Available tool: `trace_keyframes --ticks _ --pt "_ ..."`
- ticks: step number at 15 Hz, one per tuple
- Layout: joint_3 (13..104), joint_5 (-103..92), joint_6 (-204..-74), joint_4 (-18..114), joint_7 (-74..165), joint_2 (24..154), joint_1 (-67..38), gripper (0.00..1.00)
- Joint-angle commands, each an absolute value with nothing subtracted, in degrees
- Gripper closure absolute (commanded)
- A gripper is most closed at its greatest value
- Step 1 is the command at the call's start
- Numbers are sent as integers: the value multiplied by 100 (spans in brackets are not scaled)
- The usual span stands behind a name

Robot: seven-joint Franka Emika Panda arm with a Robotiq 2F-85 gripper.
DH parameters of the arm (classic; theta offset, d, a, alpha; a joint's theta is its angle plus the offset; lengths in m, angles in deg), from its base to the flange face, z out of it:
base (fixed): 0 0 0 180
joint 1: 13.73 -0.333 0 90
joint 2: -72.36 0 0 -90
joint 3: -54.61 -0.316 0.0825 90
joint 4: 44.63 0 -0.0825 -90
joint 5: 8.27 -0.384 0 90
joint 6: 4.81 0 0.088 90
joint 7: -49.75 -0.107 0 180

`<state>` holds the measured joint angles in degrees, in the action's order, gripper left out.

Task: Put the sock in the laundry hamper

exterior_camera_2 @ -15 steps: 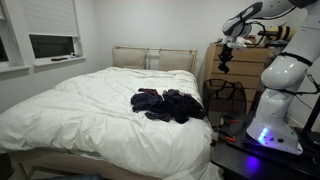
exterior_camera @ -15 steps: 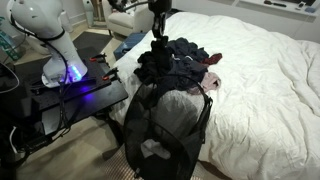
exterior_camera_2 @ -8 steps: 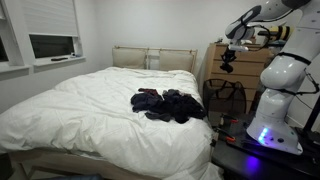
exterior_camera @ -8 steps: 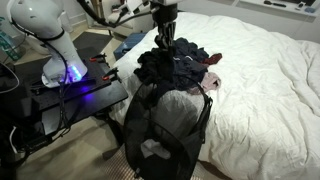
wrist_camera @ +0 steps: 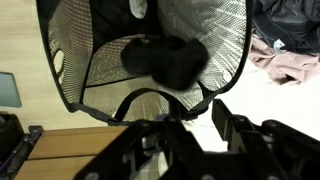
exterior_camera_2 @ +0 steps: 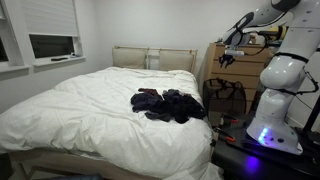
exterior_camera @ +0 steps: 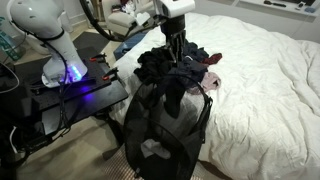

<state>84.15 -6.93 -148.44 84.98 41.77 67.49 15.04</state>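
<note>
The black mesh laundry hamper (exterior_camera: 140, 135) stands on the floor against the bed's edge and also shows in an exterior view (exterior_camera_2: 225, 97). My gripper (exterior_camera: 177, 45) hangs above its opening, fingers pointing down, and also shows in an exterior view (exterior_camera_2: 227, 60). A dark sock (exterior_camera: 173, 90) is dropping below the fingers, inside the hamper. In the wrist view the fingers (wrist_camera: 195, 118) are apart with nothing between them. There the sock (wrist_camera: 160, 60) is a blurred dark shape inside the hamper's mesh wall (wrist_camera: 95, 65).
A pile of dark clothes (exterior_camera: 180, 62) lies on the white bed (exterior_camera: 265, 90) beside the hamper; it also shows in an exterior view (exterior_camera_2: 165, 103). A pinkish garment (wrist_camera: 290, 65) lies near it. The robot base and black stand (exterior_camera: 60, 85) are close by. A wooden dresser (exterior_camera_2: 245, 65) stands behind.
My gripper has moved a little, staying above the hamper's opening. The sock has left the fingers and is now dropping inside the hamper.
</note>
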Motion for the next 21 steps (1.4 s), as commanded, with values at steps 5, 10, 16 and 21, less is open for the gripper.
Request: trace_keyframes --ticks 5,10,16,21 --pt "8218 -1095 -14282 8655 4844 6476 1285 1" --pt "8017 -1401 -13738 8701 5504 6352 1003 0" --pt "7698 -1427 -13185 8918 6092 6350 620 0" --pt "7509 -1353 -13023 8915 6072 6511 466 0"
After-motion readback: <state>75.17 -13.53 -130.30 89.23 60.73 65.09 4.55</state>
